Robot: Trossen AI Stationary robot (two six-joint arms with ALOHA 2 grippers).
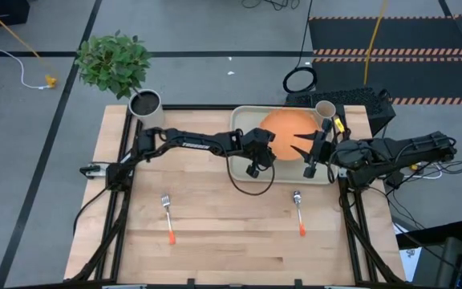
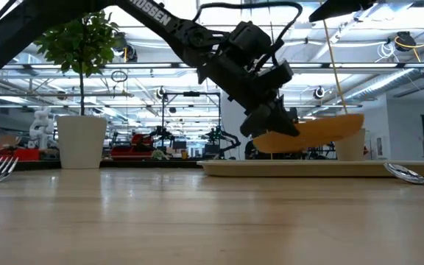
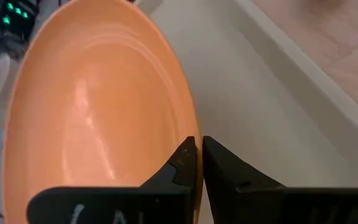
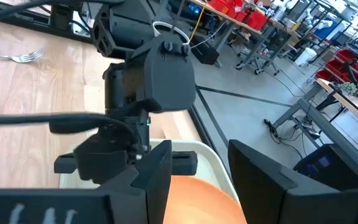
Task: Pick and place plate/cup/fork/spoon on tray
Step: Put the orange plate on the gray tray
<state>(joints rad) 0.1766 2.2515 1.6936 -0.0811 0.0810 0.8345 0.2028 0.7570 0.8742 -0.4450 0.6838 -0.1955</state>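
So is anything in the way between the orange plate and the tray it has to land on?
Nothing visible. The left gripper holds the plate by its rim, tilted just above the tray. The cup stands at the tray's far right corner, and the right gripper waits open at the plate's other side.

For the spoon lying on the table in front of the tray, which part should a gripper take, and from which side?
Probably the thin orange handle of the spoon, from straight above. It lies flat on the wooden table, bowl toward the tray, with bare wood on both sides, so the fingers can close across the handle.
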